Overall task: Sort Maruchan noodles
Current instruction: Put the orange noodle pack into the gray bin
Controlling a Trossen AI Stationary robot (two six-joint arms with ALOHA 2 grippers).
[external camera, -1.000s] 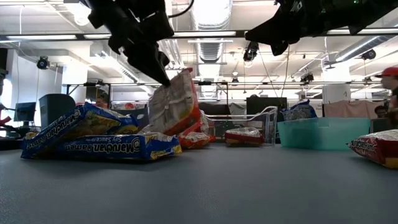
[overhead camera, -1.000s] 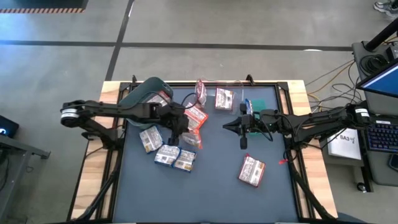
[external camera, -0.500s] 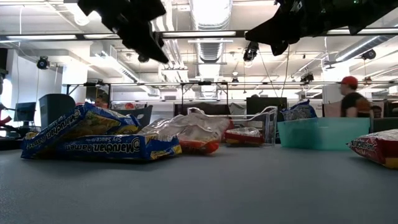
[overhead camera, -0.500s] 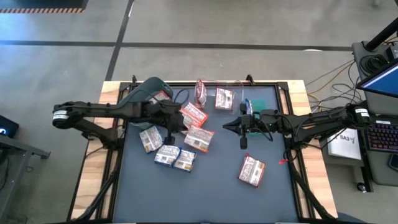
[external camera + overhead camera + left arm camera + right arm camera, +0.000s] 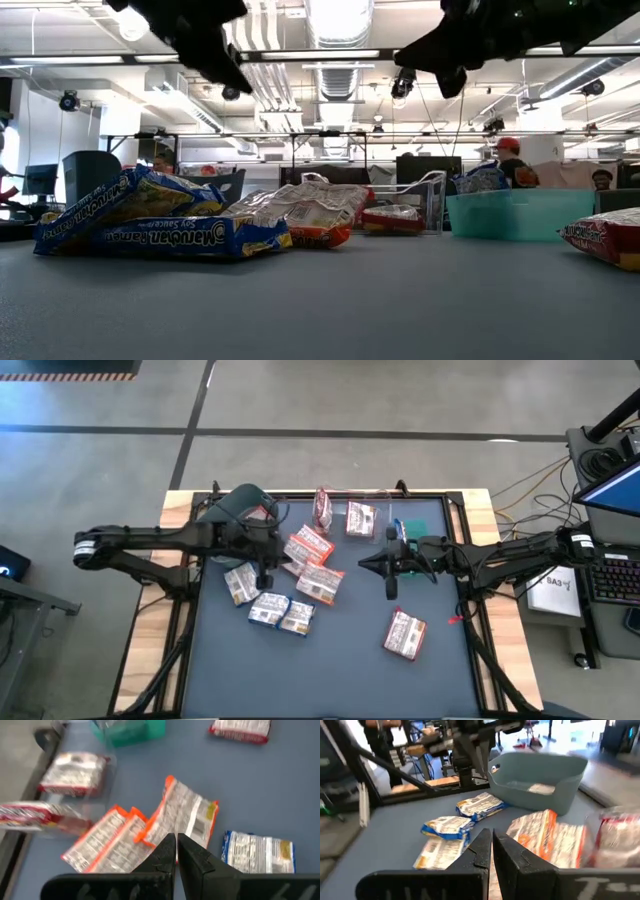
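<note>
Sorting noodle packets: left gripper (image 5: 265,577), fingers together and empty, hangs above the orange packets (image 5: 312,565) just beside it, while the right gripper (image 5: 389,590), likewise closed, waits near the lone maroon packet (image 5: 405,634).

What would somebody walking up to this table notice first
The cluster of Maruchan noodles spread across the left middle of the table: three orange packets beside three blue-and-white packets. Both arms hang above it empty, the left gripper shut over the cluster and the right gripper shut near the table's centre. One maroon packet lies alone toward the right.
</note>
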